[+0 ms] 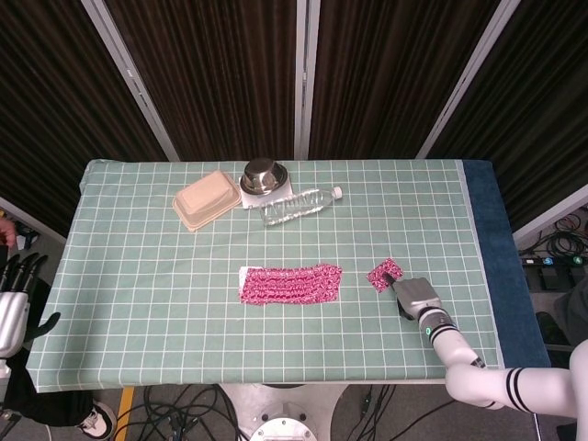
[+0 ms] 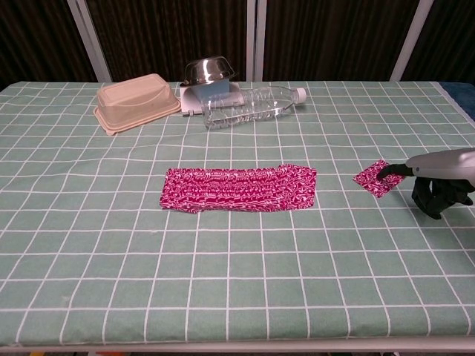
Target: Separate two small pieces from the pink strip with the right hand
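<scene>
The pink strip (image 1: 290, 283) (image 2: 239, 189) lies flat at the middle of the green checked tablecloth. A small pink piece (image 1: 384, 274) (image 2: 373, 178) sits apart from it, a few squares to the right of the strip's right end. My right hand (image 1: 415, 299) (image 2: 438, 174) is low on the table at the far right. One stretched finger holds the piece's right corner while the other fingers curl underneath. My left hand (image 1: 11, 308) hangs off the table's left edge with its fingers apart, holding nothing, and shows only in the head view.
At the back stand a beige lidded container (image 1: 206, 198) (image 2: 136, 101), a steel bowl (image 1: 263, 174) (image 2: 209, 70) on a white block, and a clear plastic bottle (image 1: 299, 206) (image 2: 252, 104) lying on its side. The table's right edge is several squares away from my right hand.
</scene>
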